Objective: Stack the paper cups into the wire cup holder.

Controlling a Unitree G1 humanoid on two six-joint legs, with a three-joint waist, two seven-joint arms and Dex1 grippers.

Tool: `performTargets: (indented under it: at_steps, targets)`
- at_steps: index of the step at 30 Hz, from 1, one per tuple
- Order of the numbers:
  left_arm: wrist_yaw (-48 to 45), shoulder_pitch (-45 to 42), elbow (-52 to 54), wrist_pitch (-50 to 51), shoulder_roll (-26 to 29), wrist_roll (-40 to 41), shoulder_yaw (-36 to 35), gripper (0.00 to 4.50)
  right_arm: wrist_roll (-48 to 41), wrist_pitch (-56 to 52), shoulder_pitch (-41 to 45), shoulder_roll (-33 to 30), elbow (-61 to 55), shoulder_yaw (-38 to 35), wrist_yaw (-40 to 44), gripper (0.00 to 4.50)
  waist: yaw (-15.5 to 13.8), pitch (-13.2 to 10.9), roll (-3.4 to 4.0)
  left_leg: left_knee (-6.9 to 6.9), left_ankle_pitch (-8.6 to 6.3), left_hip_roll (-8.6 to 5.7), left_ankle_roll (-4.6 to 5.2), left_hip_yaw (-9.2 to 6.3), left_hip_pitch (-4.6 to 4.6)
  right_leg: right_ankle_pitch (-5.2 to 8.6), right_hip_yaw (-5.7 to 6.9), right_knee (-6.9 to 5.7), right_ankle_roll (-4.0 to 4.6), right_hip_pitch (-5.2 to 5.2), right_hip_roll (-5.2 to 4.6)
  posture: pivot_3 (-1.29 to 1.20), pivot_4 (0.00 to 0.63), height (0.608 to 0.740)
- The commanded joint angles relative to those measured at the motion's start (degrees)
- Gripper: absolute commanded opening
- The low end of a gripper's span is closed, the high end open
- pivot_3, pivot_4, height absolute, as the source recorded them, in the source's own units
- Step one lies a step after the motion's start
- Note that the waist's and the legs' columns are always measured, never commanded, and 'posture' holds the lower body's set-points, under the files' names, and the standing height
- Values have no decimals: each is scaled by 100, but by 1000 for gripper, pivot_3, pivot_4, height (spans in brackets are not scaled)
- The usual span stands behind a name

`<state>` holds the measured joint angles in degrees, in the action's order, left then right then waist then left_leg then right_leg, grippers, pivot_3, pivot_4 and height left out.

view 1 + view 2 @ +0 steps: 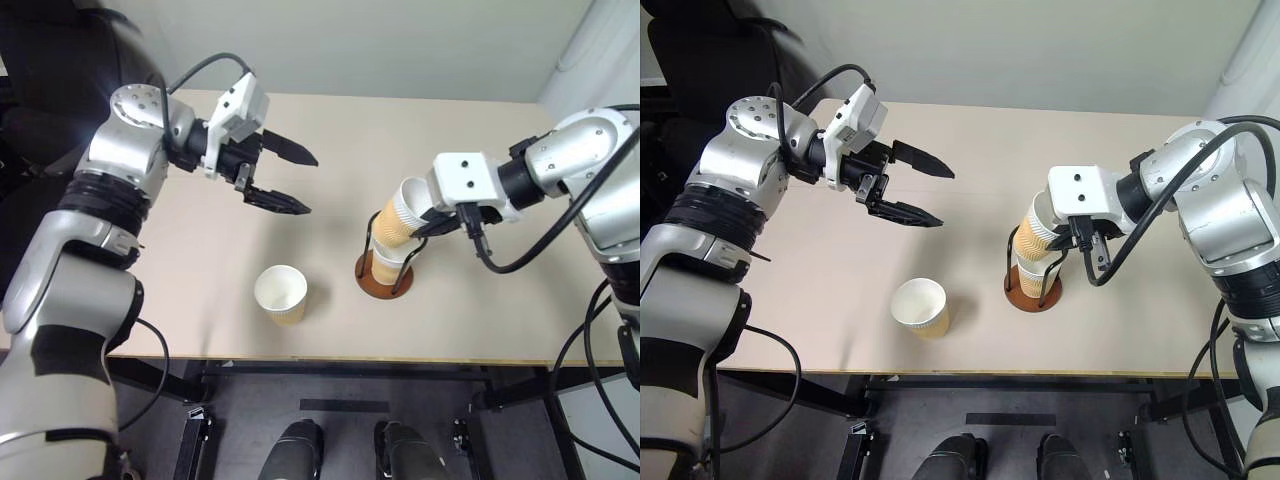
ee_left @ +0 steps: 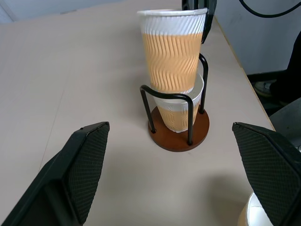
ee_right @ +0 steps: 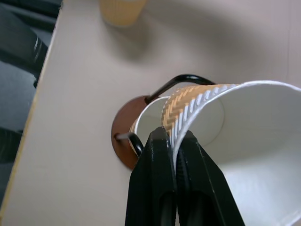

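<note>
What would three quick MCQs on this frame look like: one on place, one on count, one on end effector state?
1. Where is the loose paper cup?
A. near the table's front edge
B. inside the holder
C. in the left end effector

2. How many paper cups are there?
A. two
B. three
C. four

3. What is the right end effector doing?
A. hanging open
B. shut on nothing
C. pinching the upper cup's rim

Key: 1 A, it stands alone on the table; 2 B, two at the wire cup holder, one loose; 3 C, fingers clamp the upper cup.

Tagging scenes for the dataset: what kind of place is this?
Probably a lab or test room, not a home: a bare beige table on a black metal frame against a plain wall, holding just paper cups and a wire cup holder, with loose cables beside the table.
</note>
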<state>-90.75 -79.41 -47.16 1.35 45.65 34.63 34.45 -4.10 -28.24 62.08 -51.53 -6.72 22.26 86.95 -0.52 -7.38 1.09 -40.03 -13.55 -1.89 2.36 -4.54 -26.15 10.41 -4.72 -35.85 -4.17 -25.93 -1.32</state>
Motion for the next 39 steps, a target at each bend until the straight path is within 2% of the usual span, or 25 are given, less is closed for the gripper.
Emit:
performTargets:
  at_steps: [1, 12, 26, 39]
  targets:
    - [-175, -25, 181, 4, 85, 63, -149, 4500, 163, 314, 227, 0, 18, 57, 170, 33, 10, 0, -1, 0, 1, -2, -1, 3, 1, 2, 3, -2, 3, 0, 5, 0, 150, 740]
    - [-175, 0, 238, 13, 124, 47, -136, 4500, 448, 859, 382, 54, 209, 148, 537, 33, 24, 1, -2, 3, 4, 0, -8, 1, 2, 6, 6, -6, 11, -1, 9, 0, 150, 740]
    - [-175, 17, 285, 23, 169, 27, -77, 4500, 977, 1928, 365, 4, 570, 451, 555, 33, 17, 0, 0, 4, 1, 2, -11, -7, 2, 8, 7, -6, 16, -1, 2, 0, 150, 740]
    - [-175, -7, 271, 7, 168, 3, -41, 4500, 757, 2257, 495, -368, 411, 787, 555, 33, 20, 0, -1, 6, 1, 0, -11, -1, 3, 9, 12, -4, 18, 0, 8, 0, 150, 740]
